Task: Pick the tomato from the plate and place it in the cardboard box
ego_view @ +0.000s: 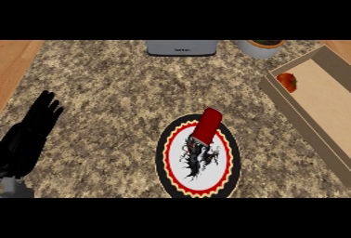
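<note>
We see the tomato [287, 82] already lying inside the cardboard box [329, 139], tucked into the far corner against the box's near wall, so we judge the placing step to be done. The box sits at the right of the tabletop [109, 93], angled away from us, its open top turned up so that things can be lowered in from above.

The plate [175, 179], with its black rim and red and yellow scalloped band, lies in front of us, well apart from the box. No tomato is on it. What lies there instead is a red slab-shaped object [208, 124] whose far end juts past the plate's far rim, with a tangle of black shapes [195, 160] below it at the plate's middle; we cannot tell what these are.

Our left hand [34, 128] rests at the left edge, fingers straight and released, holding nothing, kept clear of the work. Our right hand shows nowhere, so we cannot speak of it.

At the far edge stand a grey appliance [181, 47] and a pale pot [260, 48], both away from the task's path.
</note>
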`<state>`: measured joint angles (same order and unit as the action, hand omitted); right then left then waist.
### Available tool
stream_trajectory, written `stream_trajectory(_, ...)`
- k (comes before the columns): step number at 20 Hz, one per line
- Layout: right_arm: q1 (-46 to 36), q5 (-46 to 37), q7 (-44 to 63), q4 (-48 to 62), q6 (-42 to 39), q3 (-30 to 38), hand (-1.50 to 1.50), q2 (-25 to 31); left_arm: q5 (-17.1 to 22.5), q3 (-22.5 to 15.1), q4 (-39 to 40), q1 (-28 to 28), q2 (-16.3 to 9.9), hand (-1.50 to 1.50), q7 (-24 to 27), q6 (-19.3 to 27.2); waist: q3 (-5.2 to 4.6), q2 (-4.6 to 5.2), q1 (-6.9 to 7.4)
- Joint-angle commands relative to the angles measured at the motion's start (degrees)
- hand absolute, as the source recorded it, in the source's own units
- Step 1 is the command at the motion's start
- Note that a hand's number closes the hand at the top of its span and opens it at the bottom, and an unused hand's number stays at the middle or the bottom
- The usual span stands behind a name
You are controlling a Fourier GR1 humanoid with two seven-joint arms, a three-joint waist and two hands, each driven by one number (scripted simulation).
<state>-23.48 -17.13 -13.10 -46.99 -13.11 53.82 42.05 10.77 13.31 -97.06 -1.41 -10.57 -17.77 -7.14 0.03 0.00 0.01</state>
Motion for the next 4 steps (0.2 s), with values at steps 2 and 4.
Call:
stream_trajectory(2, 0.65, 2.32, -4.66, 7.74, -0.19, -1.62, -1.50, 5.67, 0.27, 0.83, 1.28, 1.08, -0.25, 0.00, 2.33, -1.50, 0.00, 0.09, 0.34)
stream_trajectory(4, 4.55, 3.97, -3.93, 2.82, -2.98, -1.32, -1.50, 4.89, 0.09, -0.75, -2.03, -1.15, 0.22, 0.00, -2.89, 0.62, -0.01, -0.04, -0.03)
